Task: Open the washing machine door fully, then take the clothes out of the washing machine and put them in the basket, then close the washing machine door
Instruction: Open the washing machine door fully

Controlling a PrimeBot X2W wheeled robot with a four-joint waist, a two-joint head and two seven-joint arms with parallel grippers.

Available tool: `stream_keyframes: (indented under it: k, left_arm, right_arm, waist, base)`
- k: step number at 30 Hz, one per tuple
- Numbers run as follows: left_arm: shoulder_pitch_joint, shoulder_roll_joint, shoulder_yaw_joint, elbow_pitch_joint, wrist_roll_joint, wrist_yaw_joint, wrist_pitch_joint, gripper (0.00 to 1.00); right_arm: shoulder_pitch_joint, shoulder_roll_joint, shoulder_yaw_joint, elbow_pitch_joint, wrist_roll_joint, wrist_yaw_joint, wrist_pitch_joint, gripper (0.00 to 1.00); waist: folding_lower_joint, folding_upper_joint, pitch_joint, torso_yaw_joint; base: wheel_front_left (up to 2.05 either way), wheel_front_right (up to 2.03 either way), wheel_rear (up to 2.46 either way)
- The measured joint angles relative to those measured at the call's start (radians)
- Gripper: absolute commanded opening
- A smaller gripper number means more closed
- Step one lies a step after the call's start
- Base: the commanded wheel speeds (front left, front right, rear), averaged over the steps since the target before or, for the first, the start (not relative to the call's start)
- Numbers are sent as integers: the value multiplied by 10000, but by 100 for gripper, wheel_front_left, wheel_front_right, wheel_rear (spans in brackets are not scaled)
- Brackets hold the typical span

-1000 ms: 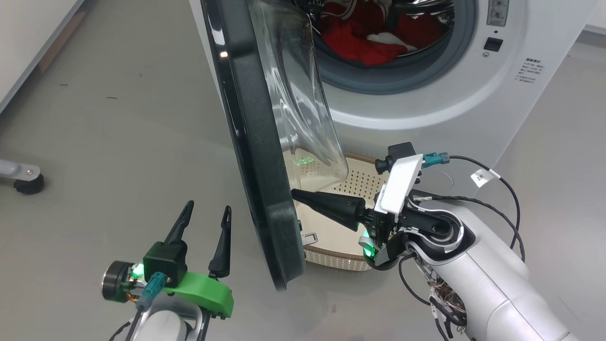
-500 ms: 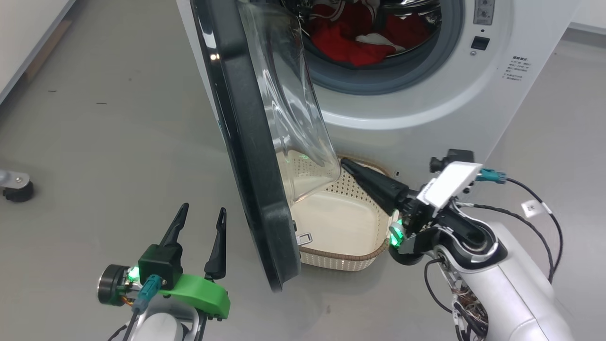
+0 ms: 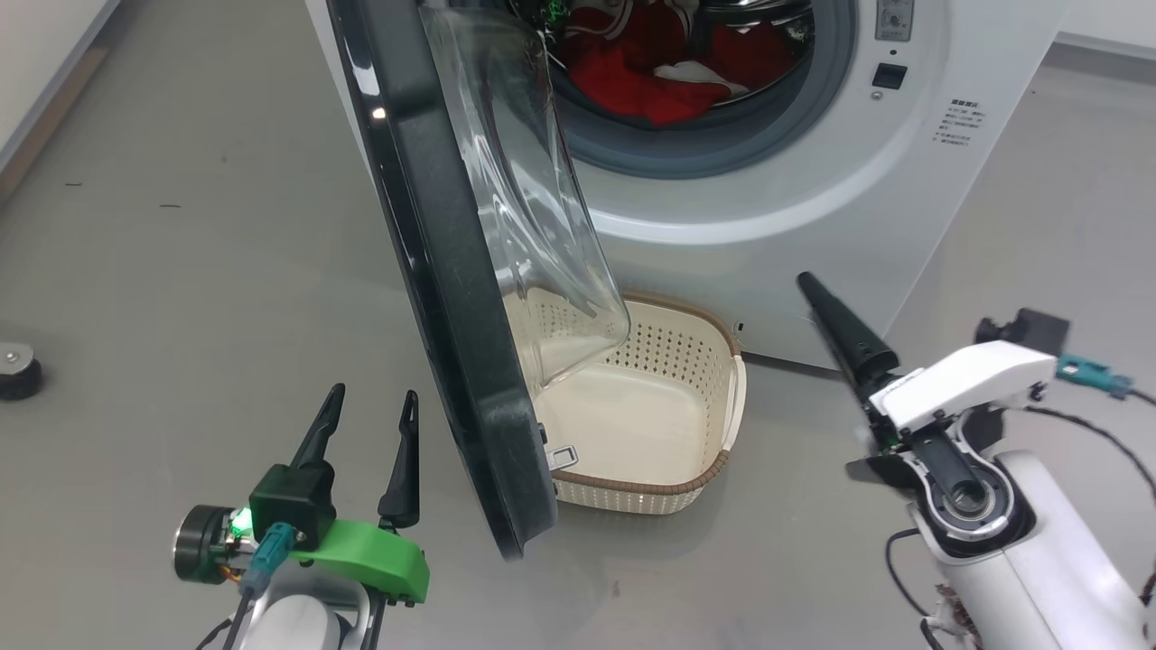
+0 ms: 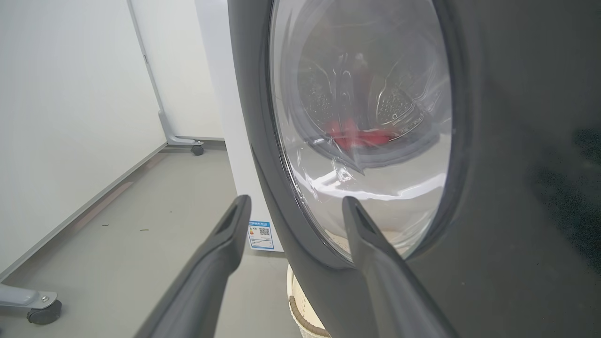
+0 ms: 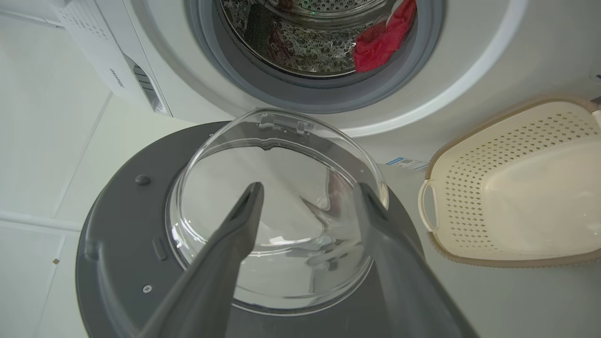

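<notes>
The white washing machine (image 3: 813, 181) stands at the top of the head view, and red clothes (image 3: 632, 77) lie in its steel drum. Its door (image 3: 433, 271), a black rim around a clear glass bowl, hangs partly open, edge-on to me. Under the bowl sits the cream basket (image 3: 632, 495), with nothing in it. My left gripper (image 3: 373, 397) is open just left of the door's lower rim, facing its outer side (image 4: 516, 141). My right gripper (image 3: 804, 282) is open to the right of the basket, apart from the door. Its fingers (image 5: 235, 234) point at the bowl's inner face.
Grey floor spreads around the machine. A black caster (image 3: 13, 370) sits at the far left, near a white wall with a baseboard. A wheeled frame foot (image 4: 44, 310) stands on the floor to my left. Cables trail from my right arm (image 3: 1011, 542).
My right gripper, shut against the door's inner rim a second ago, has pulled back to the right past the basket and opened. The camera has shifted. The left gripper stays open.
</notes>
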Motion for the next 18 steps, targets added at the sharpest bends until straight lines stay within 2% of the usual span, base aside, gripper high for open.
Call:
stream_keyframes:
  k: [8,14,18]
  left_arm:
    - [7,0,27,0,0,0,0,100]
    - [29,0,27,2,0,0,0,100]
    - [51,0,27,10,0,0,0,100]
  right_arm:
    - [25,-1164,430,-98,-3770,2,-2537,100]
    - [27,-1896,662,405,-6544,-29,-4535,100]
    - [21,-2033,909,460,-7940,-535,-4498,100]
  waist:
    - [0,0,10,-65]
    - [0,0,-8,-74]
    - [0,0,-23,-73]
  base:
    - [0,0,0]
    - [0,0,0]
    - [0,0,0]
